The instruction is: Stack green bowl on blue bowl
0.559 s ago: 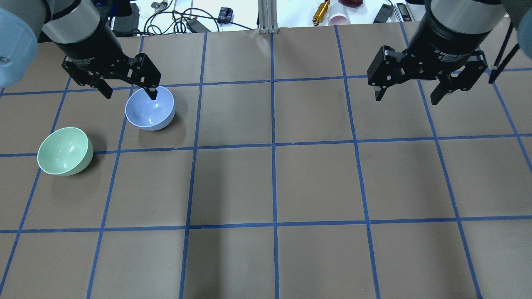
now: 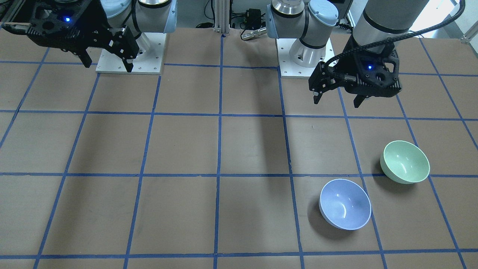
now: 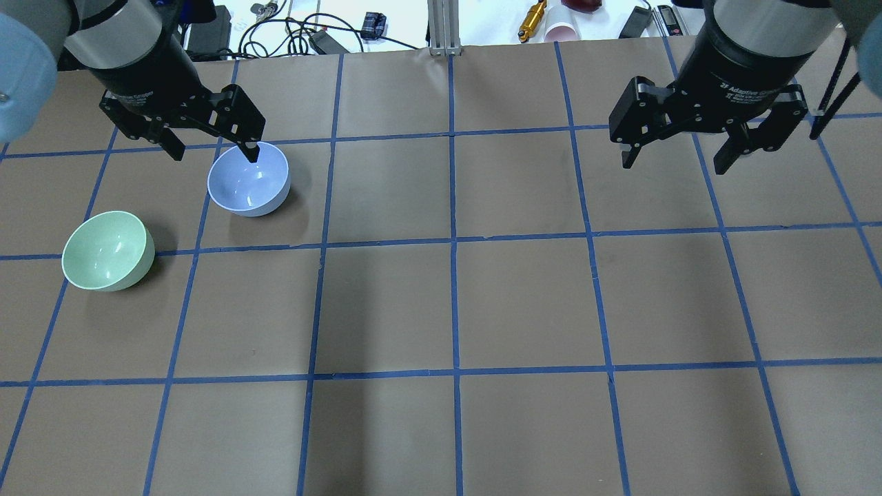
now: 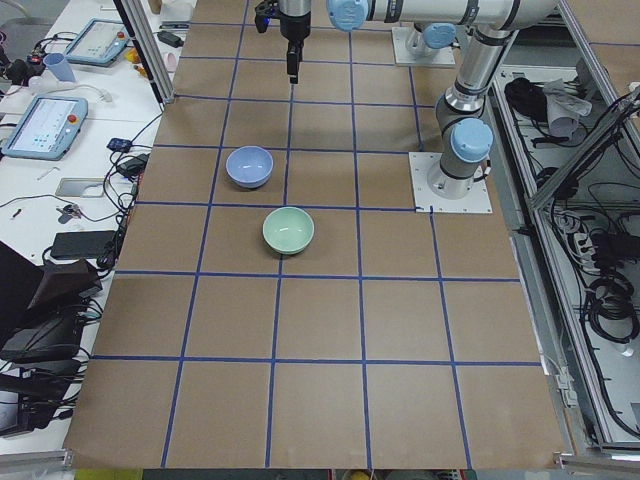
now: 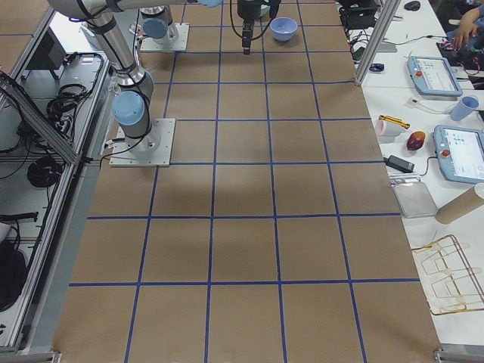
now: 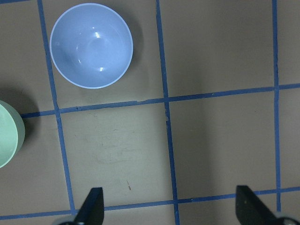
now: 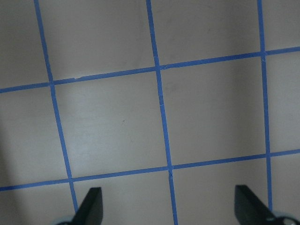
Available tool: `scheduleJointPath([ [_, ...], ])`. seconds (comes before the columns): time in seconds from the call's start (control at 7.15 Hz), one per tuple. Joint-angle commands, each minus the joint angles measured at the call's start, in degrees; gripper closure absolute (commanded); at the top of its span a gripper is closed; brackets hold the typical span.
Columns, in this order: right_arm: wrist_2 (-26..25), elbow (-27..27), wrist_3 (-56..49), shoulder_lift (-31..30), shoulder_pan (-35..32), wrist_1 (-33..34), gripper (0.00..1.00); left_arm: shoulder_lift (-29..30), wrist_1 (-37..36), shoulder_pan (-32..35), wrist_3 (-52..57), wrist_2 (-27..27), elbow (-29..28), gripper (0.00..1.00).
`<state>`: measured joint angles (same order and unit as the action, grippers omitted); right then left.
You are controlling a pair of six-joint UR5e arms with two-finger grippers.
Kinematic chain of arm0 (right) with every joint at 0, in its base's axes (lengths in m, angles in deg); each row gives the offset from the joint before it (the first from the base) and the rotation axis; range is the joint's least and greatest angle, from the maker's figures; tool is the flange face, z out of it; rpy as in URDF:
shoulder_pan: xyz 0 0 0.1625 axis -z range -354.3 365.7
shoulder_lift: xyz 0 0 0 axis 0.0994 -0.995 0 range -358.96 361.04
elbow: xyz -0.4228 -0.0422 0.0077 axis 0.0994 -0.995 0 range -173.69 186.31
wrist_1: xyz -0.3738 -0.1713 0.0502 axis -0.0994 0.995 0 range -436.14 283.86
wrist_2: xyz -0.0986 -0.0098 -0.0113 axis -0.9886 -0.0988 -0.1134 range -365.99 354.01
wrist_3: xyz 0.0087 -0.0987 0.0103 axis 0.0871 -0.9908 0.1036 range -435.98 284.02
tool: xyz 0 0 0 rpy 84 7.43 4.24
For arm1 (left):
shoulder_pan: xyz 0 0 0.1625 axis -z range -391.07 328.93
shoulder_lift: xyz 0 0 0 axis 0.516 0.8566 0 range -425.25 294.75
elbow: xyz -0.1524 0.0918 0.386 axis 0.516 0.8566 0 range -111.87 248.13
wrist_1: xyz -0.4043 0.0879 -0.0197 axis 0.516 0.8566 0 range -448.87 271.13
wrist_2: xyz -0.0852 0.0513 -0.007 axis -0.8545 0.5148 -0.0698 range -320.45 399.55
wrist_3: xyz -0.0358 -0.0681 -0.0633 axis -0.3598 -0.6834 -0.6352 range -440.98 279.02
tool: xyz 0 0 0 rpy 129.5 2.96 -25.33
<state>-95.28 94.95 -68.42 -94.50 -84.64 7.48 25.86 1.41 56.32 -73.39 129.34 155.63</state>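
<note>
The green bowl [image 3: 108, 251] stands upright on the brown table, at the robot's left side. It also shows in the front view [image 2: 405, 161], and its edge shows in the left wrist view [image 6: 7, 133]. The blue bowl [image 3: 249, 179] stands upright a short way from it, apart, and is empty [image 2: 345, 204] [image 6: 91, 45]. My left gripper [image 3: 215, 153] is open and empty. It hangs high above the table near the blue bowl and touches neither bowl [image 2: 336, 102]. My right gripper [image 3: 673, 164] is open and empty, high over bare table on the right [image 2: 108, 66].
Blue tape lines [image 3: 453, 241] divide the table into squares. Cables, a pink cup [image 3: 561, 31] and tools lie beyond the far edge. The two arm bases [image 2: 129, 52] [image 2: 306, 56] stand at the robot's side of the table.
The left gripper has shifted very slightly toward the far left. The bowls and the right gripper have not visibly moved.
</note>
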Motion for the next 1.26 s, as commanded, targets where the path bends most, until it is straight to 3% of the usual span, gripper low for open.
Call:
scheduleJointPath([
  [0.0, 0.0, -0.04, 0.0, 0.0, 0.0, 0.06, 0.0, 0.12, 0.07, -0.02, 0.06, 0.04, 0.21, 0.0],
  [1.12, 0.0, -0.04, 0.0, 0.0, 0.0, 0.06, 0.0, 1.26, -0.11, -2.91, 4.33, 0.48, 0.82, 0.0],
])
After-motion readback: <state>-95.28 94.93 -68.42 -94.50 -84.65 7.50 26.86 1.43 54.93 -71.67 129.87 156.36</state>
